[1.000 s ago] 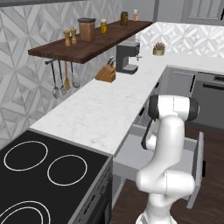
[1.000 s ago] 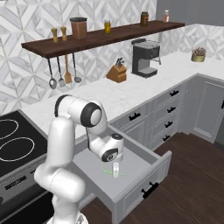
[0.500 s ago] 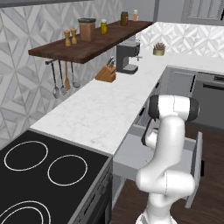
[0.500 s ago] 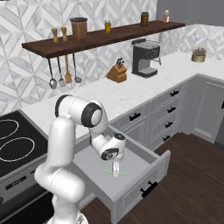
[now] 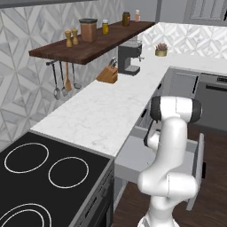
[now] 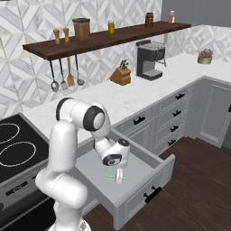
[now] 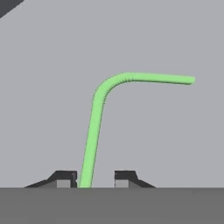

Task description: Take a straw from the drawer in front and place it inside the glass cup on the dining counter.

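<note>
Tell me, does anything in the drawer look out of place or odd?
Nothing stands out. The straw lies flat on the drawer floor, its bent top intact, and its shaft runs between the fingers, beside the left one. No spill or damage shows.

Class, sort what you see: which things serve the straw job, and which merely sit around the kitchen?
Job: straw, open drawer, pincer.
Lying about: coffee machine, knife block, hanging utensils, shelf jars, potted plant, stove.
</note>
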